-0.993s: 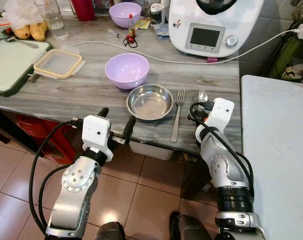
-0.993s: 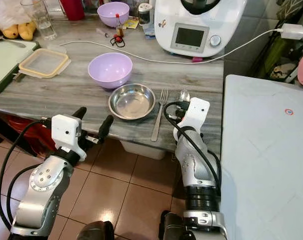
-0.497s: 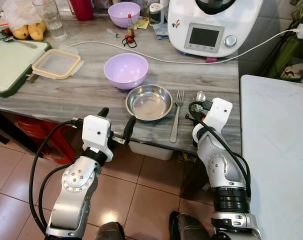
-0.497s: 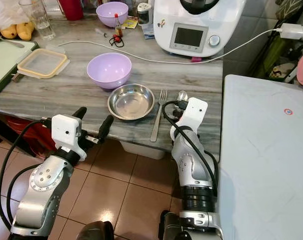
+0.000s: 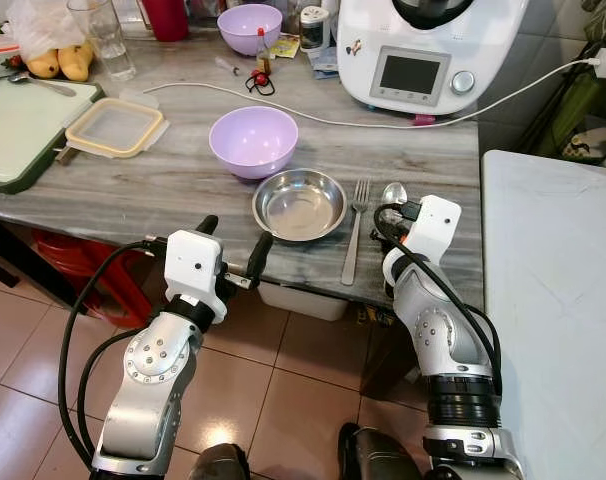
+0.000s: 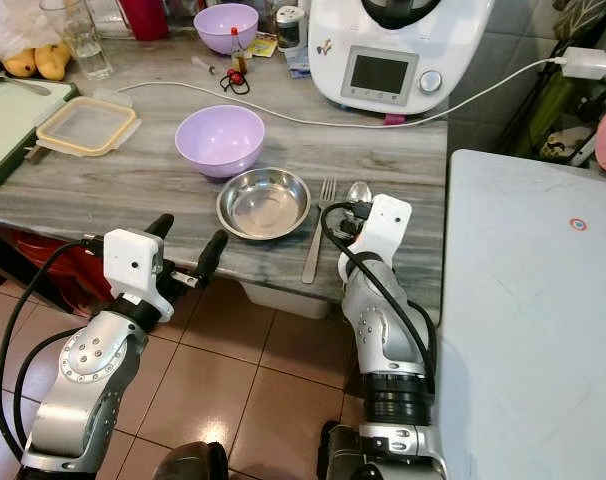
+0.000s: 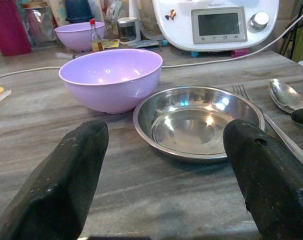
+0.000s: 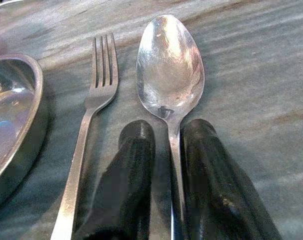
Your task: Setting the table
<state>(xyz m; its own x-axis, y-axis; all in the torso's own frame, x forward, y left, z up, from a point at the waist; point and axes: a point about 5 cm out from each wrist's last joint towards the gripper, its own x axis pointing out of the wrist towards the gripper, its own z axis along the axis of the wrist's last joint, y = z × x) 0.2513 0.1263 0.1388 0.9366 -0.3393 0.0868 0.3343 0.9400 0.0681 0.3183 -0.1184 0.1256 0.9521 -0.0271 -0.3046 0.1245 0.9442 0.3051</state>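
Note:
A steel bowl point(image 5: 299, 204) sits near the front edge of the grey table point(image 5: 163, 185), with a purple bowl point(image 5: 253, 140) just behind it. A fork point(image 5: 354, 230) lies right of the steel bowl, and a spoon point(image 5: 393, 192) lies right of the fork, parallel to it. My right gripper point(image 8: 167, 131) is low over the table, open around the spoon's handle, the spoon resting flat. My left gripper point(image 5: 234, 235) hovers open at the table's front edge, facing the steel bowl point(image 7: 199, 120), nothing between its fingers.
A white kitchen machine point(image 5: 428, 50) stands at the back right, its cable point(image 5: 313, 115) running across the table. A lidded container point(image 5: 116, 127), green board point(image 5: 23, 125), glass point(image 5: 108, 35) and second purple bowl point(image 5: 249, 25) are at back left. A white surface point(image 5: 553, 300) is on the right.
My right gripper has shifted slightly left and back toward me, and more of the spoon's bowl shows beside the fork. The left arm has not moved.

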